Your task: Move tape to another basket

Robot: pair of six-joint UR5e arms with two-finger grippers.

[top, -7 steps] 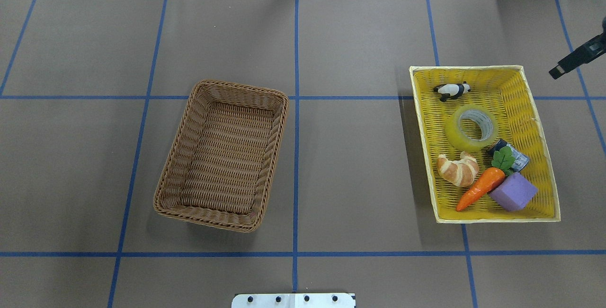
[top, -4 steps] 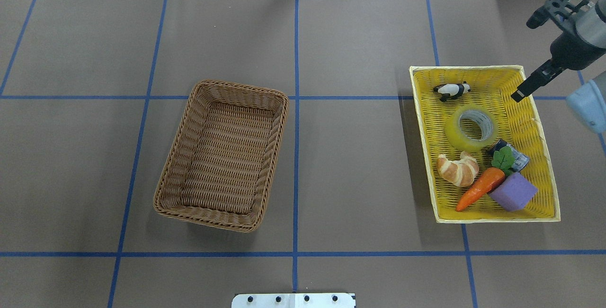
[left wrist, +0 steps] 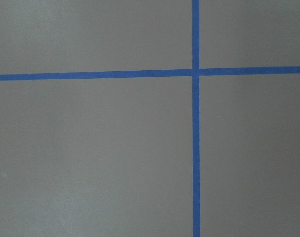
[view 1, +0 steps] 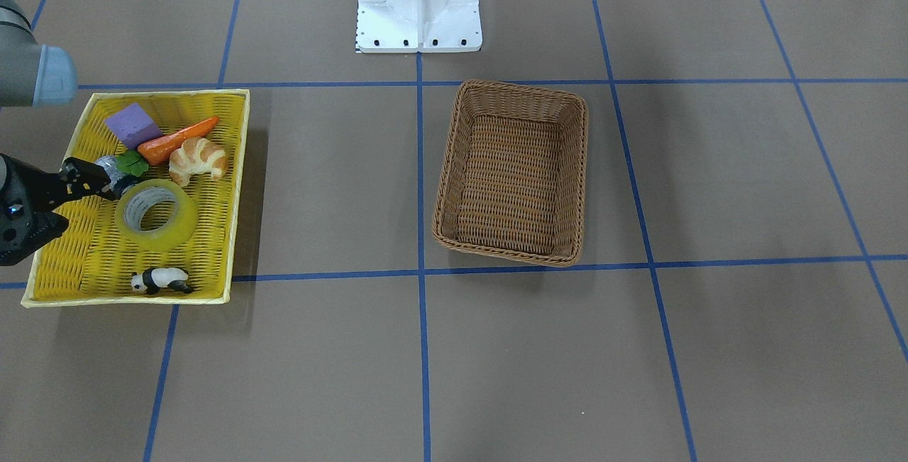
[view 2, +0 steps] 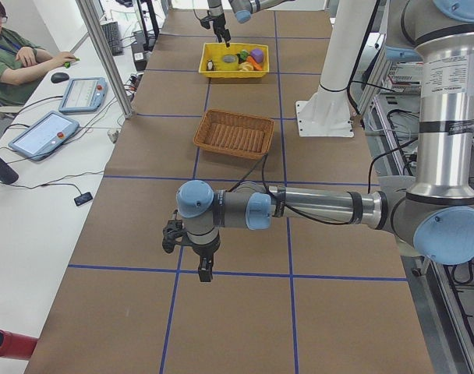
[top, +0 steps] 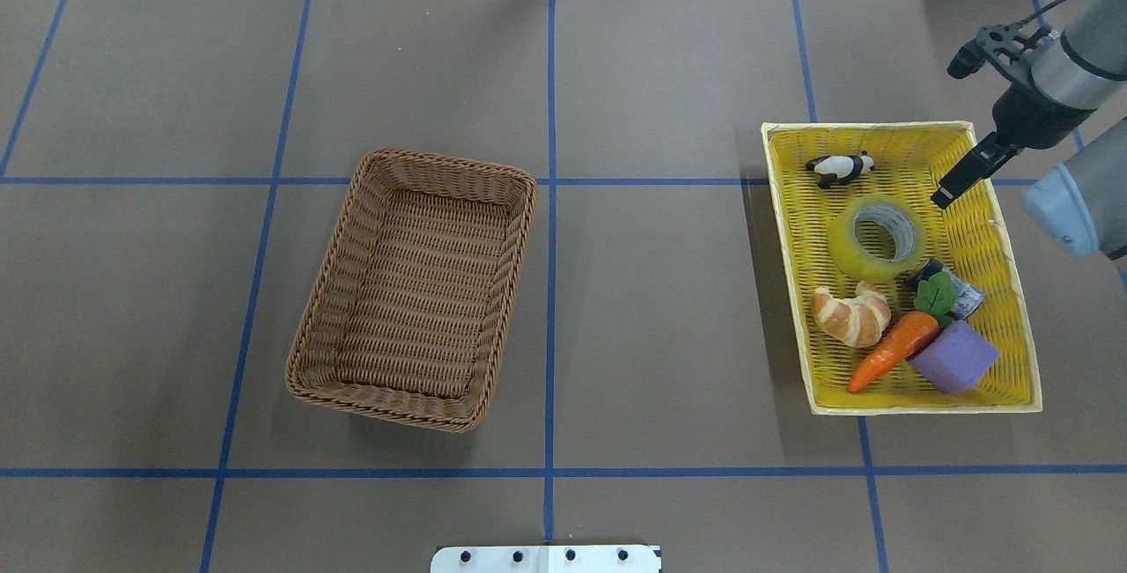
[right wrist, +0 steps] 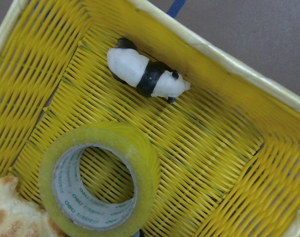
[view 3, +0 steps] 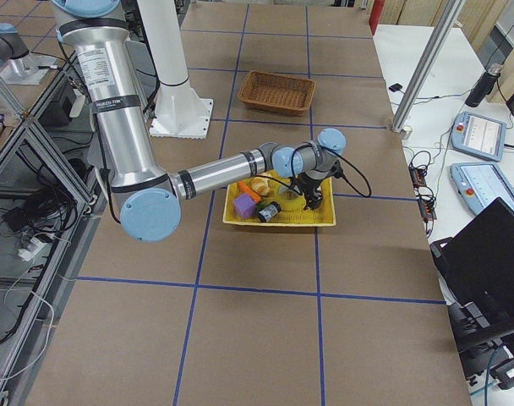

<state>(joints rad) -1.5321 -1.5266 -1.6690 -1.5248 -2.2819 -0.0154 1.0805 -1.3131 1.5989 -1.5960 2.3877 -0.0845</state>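
Note:
The yellow tape roll (top: 847,249) lies flat in the yellow tray (top: 867,127), between a panda and a croissant. It also shows in the front view (view 1: 181,224) and fills the lower left of the right wrist view (right wrist: 146,159). My right gripper (top: 944,193) hovers over the tray's far right part, just right of the tape, and in the front view (view 1: 85,199) its fingers look spread and empty. The brown wicker basket (top: 440,170) stands empty left of the table's middle. My left gripper (view 2: 202,269) hangs over bare table far from both; I cannot tell whether it is open.
The tray also holds a toy panda (top: 841,168), a croissant (top: 851,315), a carrot (top: 894,348), a purple block (top: 955,356) and a small silver cylinder (top: 967,294). The robot base (view 1: 418,1) stands at the near table edge. An operator (view 2: 11,54) sits at the side.
My right arm has come in from the right edge, and its gripper has moved left and nearer over the yellow tray, toward the tape. Nothing in the tray has moved.

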